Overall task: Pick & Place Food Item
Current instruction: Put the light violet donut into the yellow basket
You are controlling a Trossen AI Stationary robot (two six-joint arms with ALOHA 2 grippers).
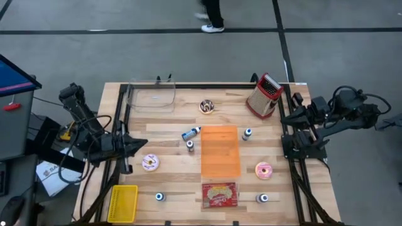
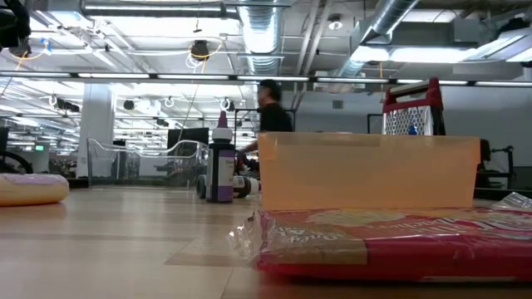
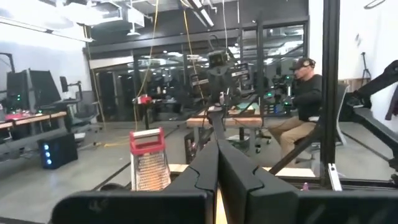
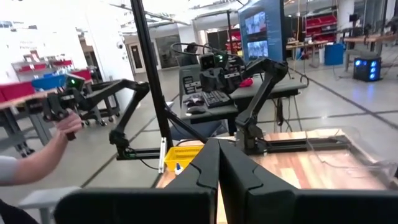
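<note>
With both pincers closed and empty at the left (image 1: 143,144) and right (image 1: 284,118) counter edges, we judge the purple-striped doughnut (image 1: 150,162) near the left edge light, soft and crushable, best gripped gently across its outer rim.

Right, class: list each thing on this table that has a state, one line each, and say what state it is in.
left gripper: shut, empty, at the table's left edge
right gripper: shut, empty, at the right edge
orange bin: upright, nothing visible inside
clear container: upright, looks empty
yellow basket: empty
box grater: standing upright
red snack packet: lying flat, sealed
blue bottle: on its side
</note>
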